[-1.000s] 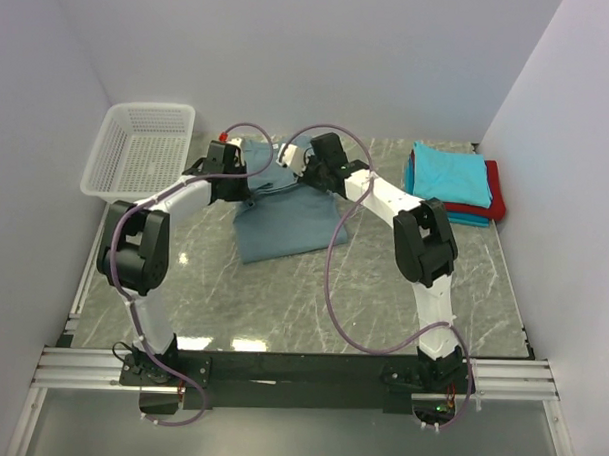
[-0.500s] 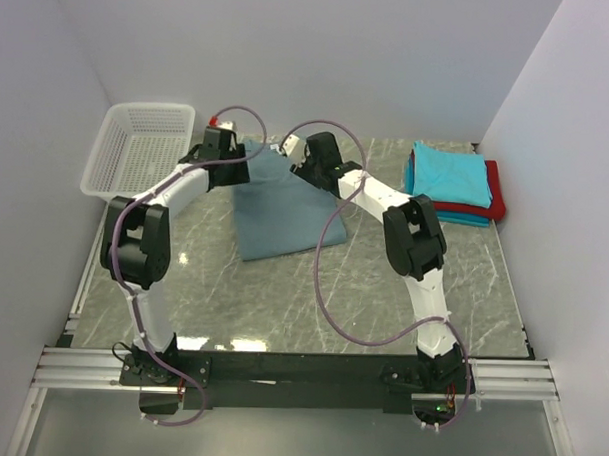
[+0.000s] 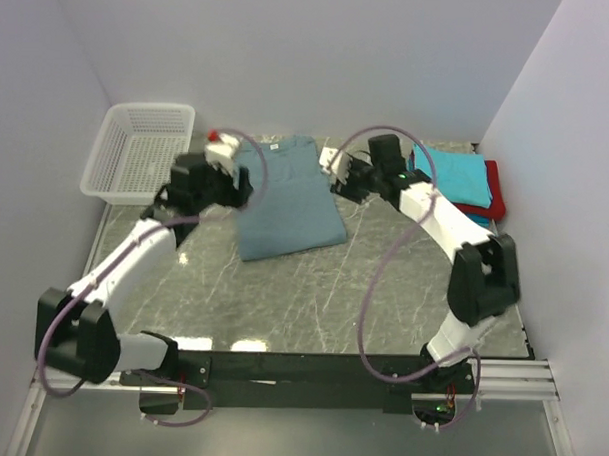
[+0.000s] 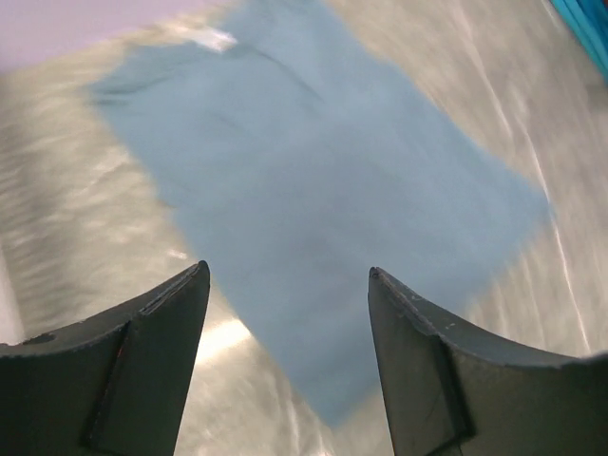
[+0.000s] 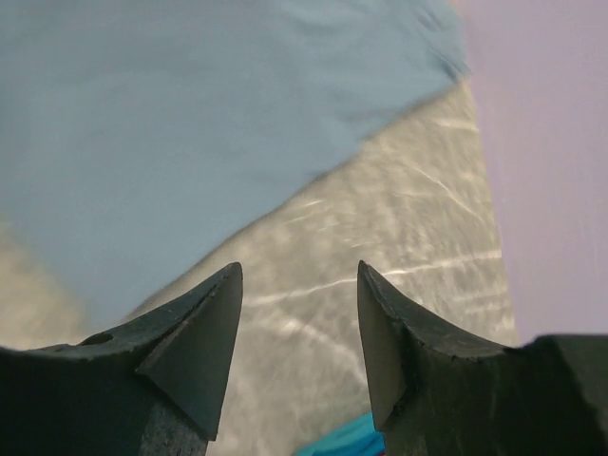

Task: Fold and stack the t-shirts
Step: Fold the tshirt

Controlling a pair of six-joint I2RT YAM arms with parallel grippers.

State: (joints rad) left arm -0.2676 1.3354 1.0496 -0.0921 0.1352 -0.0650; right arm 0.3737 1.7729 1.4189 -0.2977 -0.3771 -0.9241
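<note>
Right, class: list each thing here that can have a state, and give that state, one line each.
grey-blue tee, lying flat, part-folded into a rectangle, nothing holding it
turquoise tee, folded, top of the stack
red tee, folded, under the turquoise one
basket, upright, empty
left fingers, open, holding nothing
right fingers, open, holding nothing

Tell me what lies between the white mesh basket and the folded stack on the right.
The top view shows it: between the basket and the stack lie the left gripper, the flattened grey-blue tee and the right gripper, both open.
</note>
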